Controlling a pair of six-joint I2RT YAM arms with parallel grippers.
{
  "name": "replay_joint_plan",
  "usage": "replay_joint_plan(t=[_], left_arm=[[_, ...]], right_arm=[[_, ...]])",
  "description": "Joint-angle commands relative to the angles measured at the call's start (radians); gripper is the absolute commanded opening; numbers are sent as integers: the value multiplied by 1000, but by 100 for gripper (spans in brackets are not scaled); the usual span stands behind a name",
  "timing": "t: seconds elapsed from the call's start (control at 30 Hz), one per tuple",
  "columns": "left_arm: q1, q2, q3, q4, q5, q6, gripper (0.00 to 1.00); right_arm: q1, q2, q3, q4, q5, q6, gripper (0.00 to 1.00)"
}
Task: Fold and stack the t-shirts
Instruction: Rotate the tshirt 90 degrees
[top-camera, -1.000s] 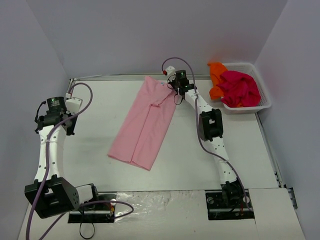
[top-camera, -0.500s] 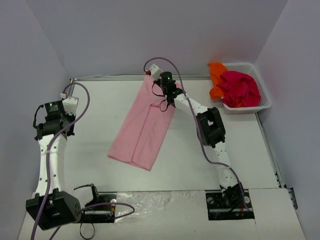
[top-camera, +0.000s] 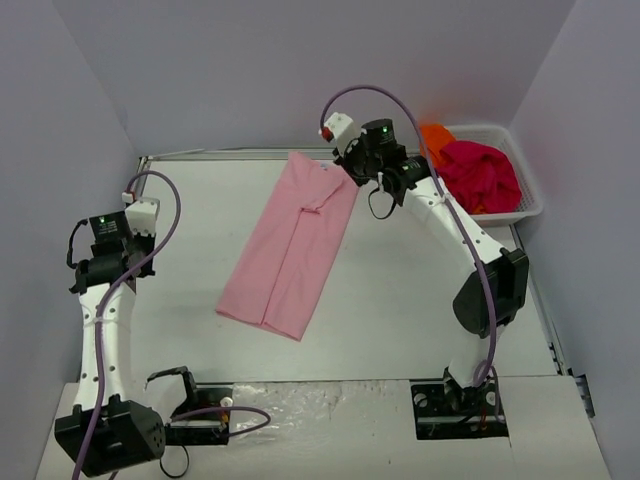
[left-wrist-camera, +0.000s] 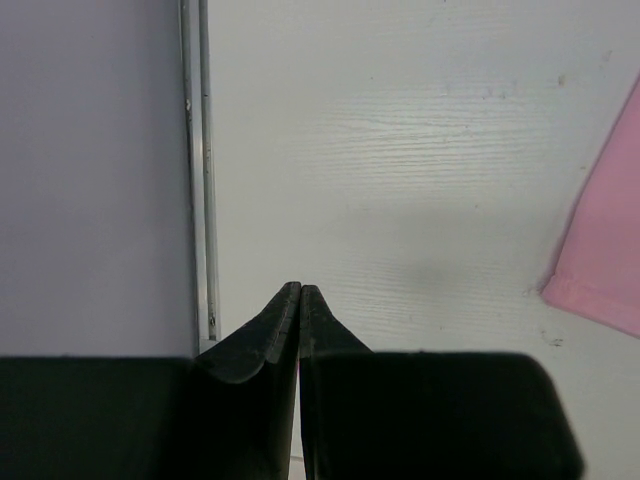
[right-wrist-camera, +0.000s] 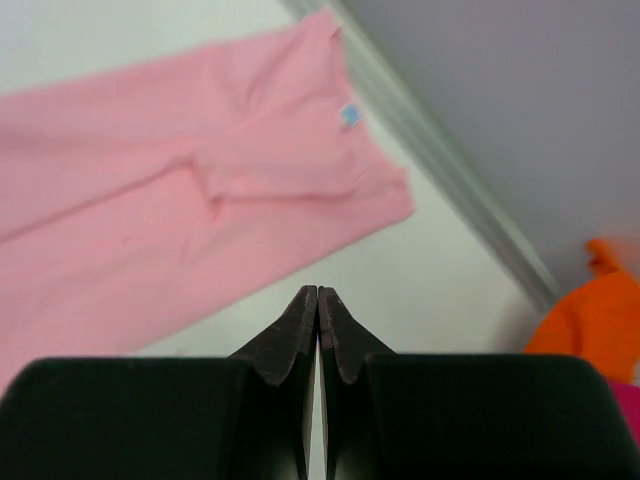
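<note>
A light pink t-shirt lies folded into a long strip, slanting across the middle of the table. Its white neck label shows at the far end. My right gripper hovers just right of that far end, shut and empty; in the right wrist view the gripper is over bare table beside the pink t-shirt. A magenta-red t-shirt and an orange t-shirt are bunched in the basket. My left gripper is shut and empty by the left wall, far from the cloth.
The white mesh basket stands at the far right corner. A metal rail runs along the table's left edge under the left gripper. Grey walls close off the left, back and right. The right arm's elbow sticks out to the right.
The right gripper came off the far end of the pink t-shirt and moved right and up, with its elbow swinging out to the right. The left arm drew back slightly. The shirt lies unchanged.
</note>
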Motion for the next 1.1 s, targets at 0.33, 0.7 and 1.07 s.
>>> replay_joint_plan(t=[0.33, 0.7, 1.07], left_arm=[[7, -30, -35, 83, 36, -61, 2], [7, -15, -55, 87, 24, -56, 2], [7, -13, -59, 87, 33, -56, 2]], right_arm=[[64, 79, -161, -432, -204, 13, 0], [88, 284, -3, -433, -187, 35, 0], [147, 399, 86, -448, -168, 36, 0]])
